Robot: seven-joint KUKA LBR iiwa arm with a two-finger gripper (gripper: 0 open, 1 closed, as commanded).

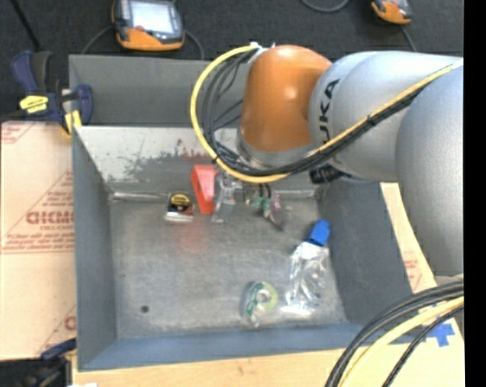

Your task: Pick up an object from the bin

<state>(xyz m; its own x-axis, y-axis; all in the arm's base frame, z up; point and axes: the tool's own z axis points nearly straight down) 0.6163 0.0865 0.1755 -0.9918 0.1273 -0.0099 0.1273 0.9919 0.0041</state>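
Observation:
My gripper [225, 198] hangs under the arm's orange cover, low over the back of the bin near its middle. A red block-shaped thing [202, 188] stands right against the gripper's left side; whether it is gripped I cannot tell. Just left of it lies a small black and yellow tape measure [177, 206]. A small green and purple item [268, 208] lies just right of the gripper, partly hidden by the arm.
A crushed clear plastic bottle with a blue cap [308, 271] lies at the right of the bin floor. A greenish ring-shaped roll [259, 299] sits near the front wall. The arm covers the bin's back right corner.

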